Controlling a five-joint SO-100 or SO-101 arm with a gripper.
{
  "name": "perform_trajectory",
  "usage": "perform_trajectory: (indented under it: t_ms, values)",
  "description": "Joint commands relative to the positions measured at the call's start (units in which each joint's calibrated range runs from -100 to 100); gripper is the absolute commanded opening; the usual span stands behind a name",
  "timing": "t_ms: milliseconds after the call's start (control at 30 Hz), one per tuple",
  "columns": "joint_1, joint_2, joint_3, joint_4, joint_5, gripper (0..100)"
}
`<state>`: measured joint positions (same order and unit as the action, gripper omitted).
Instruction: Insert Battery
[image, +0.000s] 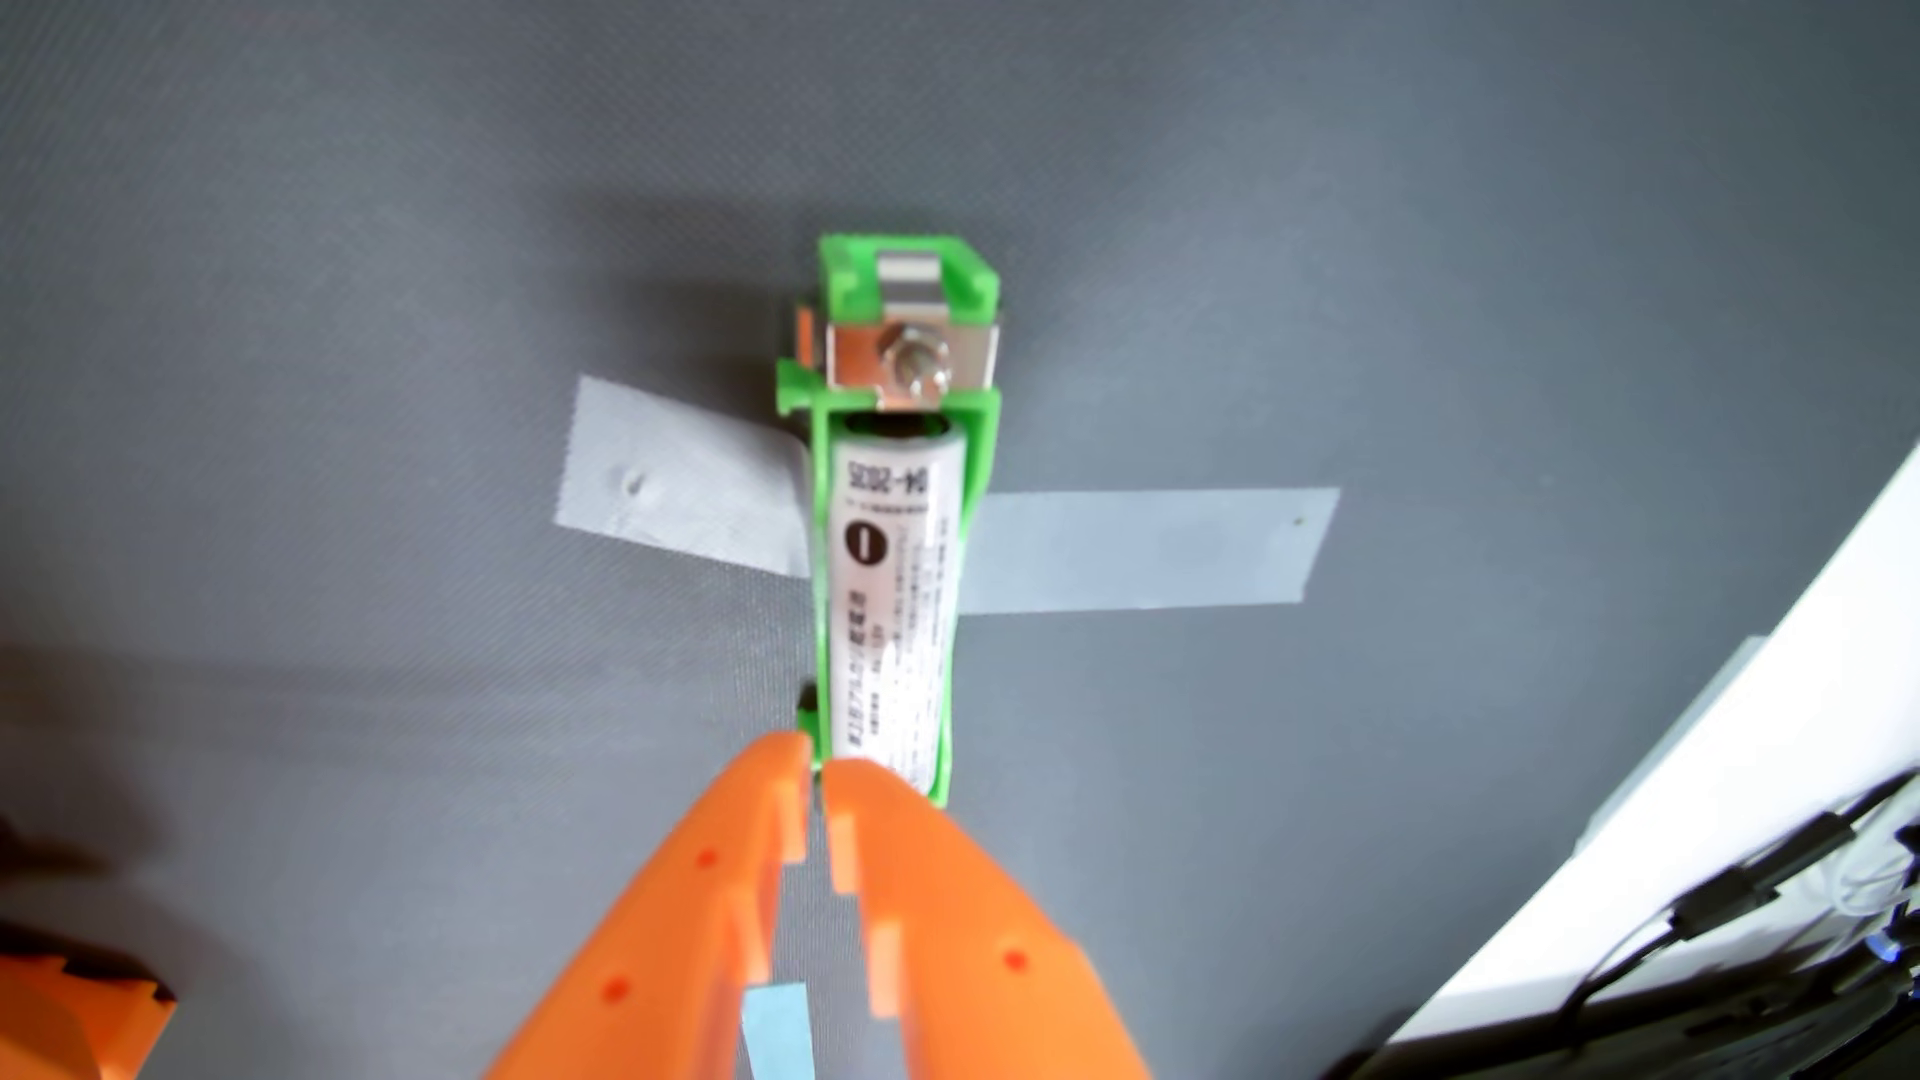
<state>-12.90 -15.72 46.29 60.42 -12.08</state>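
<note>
orange claw (821, 774) sitting nearly closed, tips just a sliver apart, gripping nothing, touching the holder's near end | white battery (891, 592) lying inside the green holder (977, 488) | holder sitting taped on the grey mat (312, 312) by grey tape strips (1143, 545)

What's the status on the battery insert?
End effector nearly closed, holding nothing, tips at holder's near end. Battery lying in green holder, far end by metal contact. Nothing in the way.
</note>
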Motion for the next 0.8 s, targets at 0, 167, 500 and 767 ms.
perform_trajectory:
  t_ms: [0, 167, 500, 767]
  values:
    - [0.4, -0.8, -1.0, -4.3, 1.1, 2]
    - [-0.6, -0.9, 2.7, -9.8, 4.0, 2]
    - [0.2, -0.9, 3.4, -9.9, 4.2, 2]
    - [0.3, -0.9, 4.1, -9.6, 4.3, 2]
